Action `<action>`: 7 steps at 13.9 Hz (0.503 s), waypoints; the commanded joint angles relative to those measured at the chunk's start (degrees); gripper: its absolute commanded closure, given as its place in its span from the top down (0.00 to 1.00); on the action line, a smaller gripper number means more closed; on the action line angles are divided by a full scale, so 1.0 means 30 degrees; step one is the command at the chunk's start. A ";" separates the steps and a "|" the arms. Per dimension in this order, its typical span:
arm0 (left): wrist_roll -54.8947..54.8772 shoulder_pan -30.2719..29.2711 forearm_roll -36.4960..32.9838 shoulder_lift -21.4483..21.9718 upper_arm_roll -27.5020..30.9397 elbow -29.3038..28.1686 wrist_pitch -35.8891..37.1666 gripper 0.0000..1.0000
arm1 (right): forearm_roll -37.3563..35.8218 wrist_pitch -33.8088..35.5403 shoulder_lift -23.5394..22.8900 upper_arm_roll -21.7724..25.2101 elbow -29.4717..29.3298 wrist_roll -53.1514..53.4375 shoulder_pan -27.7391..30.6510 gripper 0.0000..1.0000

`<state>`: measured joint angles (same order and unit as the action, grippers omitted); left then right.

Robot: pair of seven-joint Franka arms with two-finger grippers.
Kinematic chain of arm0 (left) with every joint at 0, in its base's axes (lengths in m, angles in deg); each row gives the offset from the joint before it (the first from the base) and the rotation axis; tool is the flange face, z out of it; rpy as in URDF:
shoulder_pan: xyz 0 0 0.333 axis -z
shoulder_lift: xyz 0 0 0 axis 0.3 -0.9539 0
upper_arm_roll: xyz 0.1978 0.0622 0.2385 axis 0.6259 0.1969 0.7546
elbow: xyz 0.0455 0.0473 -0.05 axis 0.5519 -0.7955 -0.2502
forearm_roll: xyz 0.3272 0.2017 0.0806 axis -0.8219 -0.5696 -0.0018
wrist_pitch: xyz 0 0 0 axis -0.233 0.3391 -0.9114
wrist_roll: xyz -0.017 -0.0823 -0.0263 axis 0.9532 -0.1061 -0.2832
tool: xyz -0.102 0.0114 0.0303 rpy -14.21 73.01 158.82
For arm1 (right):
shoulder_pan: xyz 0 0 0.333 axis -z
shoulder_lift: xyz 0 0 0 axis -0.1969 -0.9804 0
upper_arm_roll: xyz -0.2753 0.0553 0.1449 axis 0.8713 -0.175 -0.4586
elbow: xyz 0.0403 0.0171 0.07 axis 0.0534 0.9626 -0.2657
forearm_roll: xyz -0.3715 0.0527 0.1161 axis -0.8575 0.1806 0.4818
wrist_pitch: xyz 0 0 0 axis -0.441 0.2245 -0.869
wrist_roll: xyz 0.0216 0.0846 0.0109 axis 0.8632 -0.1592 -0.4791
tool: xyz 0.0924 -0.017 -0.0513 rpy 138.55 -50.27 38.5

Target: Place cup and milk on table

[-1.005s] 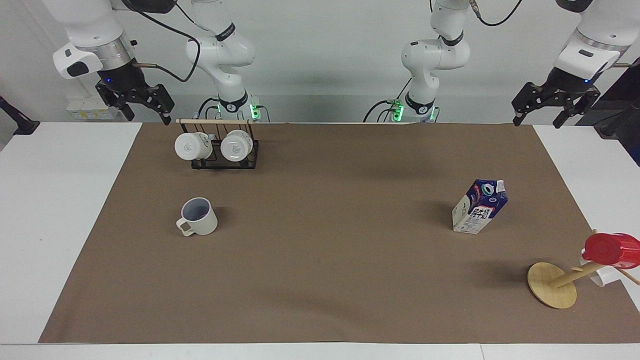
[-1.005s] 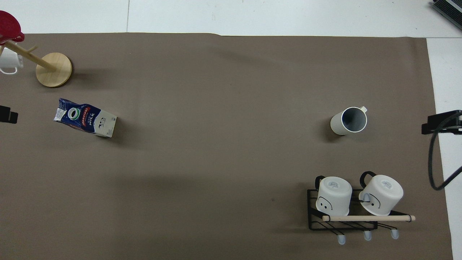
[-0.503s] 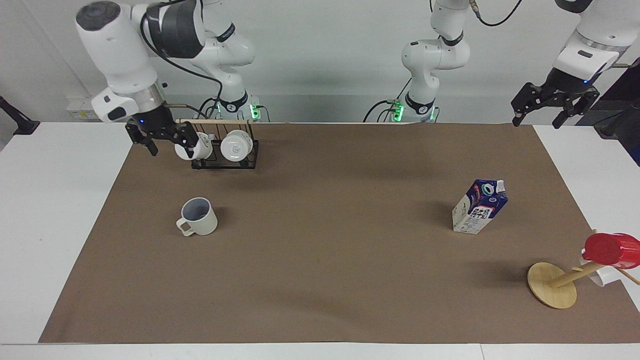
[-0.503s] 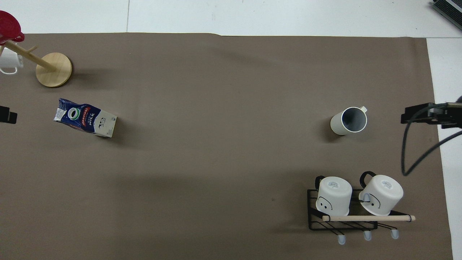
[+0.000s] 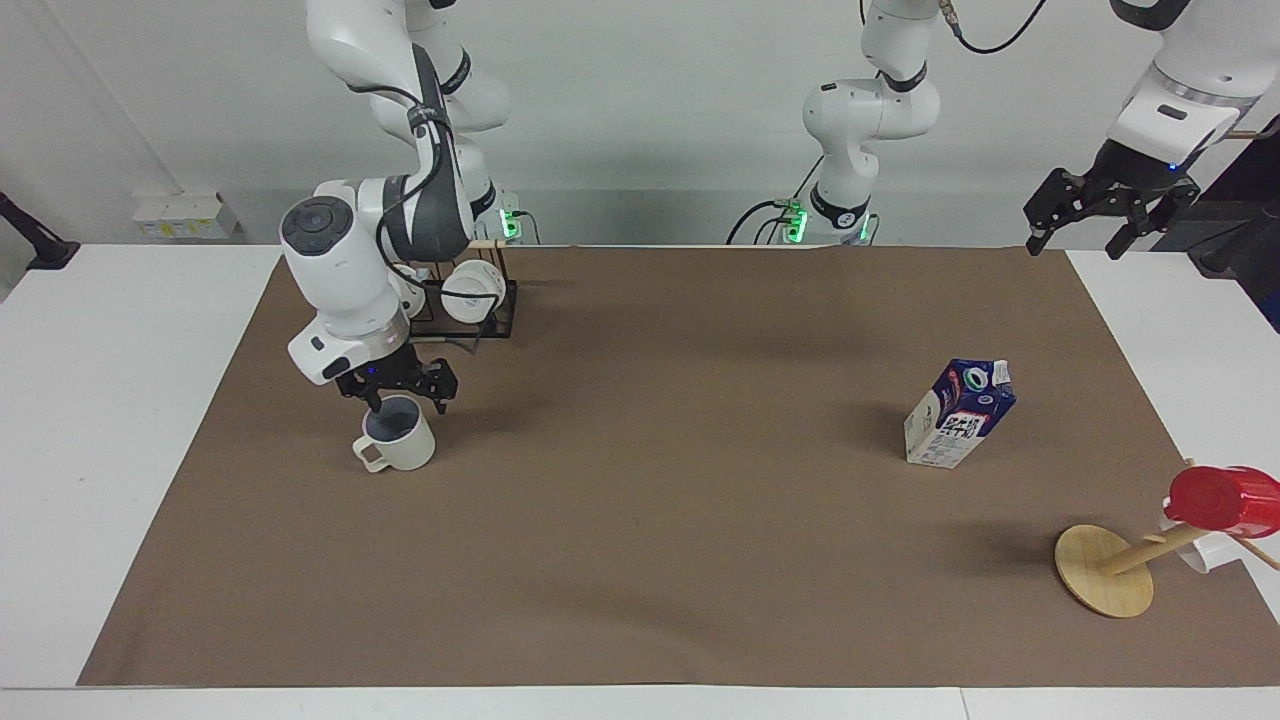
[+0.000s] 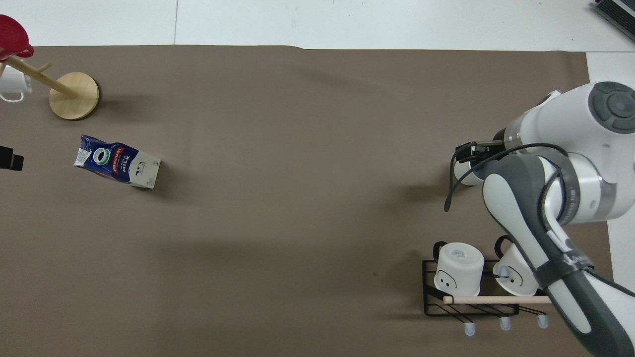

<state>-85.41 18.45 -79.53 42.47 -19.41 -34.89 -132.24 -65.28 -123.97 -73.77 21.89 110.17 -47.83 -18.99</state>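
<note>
- The small cream-white mug (image 5: 397,442) with a loop handle and a pale lavender-grey inside is standing upright, mouth up, on the brown paper toward the right arm's end of the table, its handle pointing away from the robots.
- The small dark blue and white gable-top milk carton (image 5: 958,413) with a round cap and red label is sitting on the paper toward the left arm's end, well apart from the mug.
- The wide white tabletop (image 5: 110,420) is lying under a large brown paper sheet.
</note>
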 commanded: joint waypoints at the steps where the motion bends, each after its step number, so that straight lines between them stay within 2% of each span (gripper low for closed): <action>1: 0.0098 -0.0066 -0.0396 0.0159 -0.0008 -0.0981 -0.1639 1.00 | 0.0025 -0.1285 -0.0146 -0.0091 0.0807 -0.0053 0.0142 1.00; 5: 0.0127 -0.0096 -0.0396 -0.0191 0.0051 -0.1627 -0.3075 1.00 | -0.0239 -0.2106 -0.0852 -0.0091 0.0953 -0.0111 0.0054 1.00; 6: 0.0156 -0.0125 -0.0396 -0.0338 0.0079 -0.1657 -0.3340 1.00 | -0.0239 -0.2107 -0.0881 -0.0091 0.0953 -0.0170 0.0054 0.85; 7: 0.0157 -0.0183 -0.0396 -0.0369 0.0080 -0.1889 -0.3488 1.00 | -0.0239 -0.2107 -0.0881 -0.0091 0.0924 -0.0228 0.0025 0.60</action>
<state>-85.38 18.22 -79.56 41.28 -19.08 -38.99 -140.61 -65.32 -129.28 -76.70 21.82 112.41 -47.95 -19.08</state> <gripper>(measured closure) 0.000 0.101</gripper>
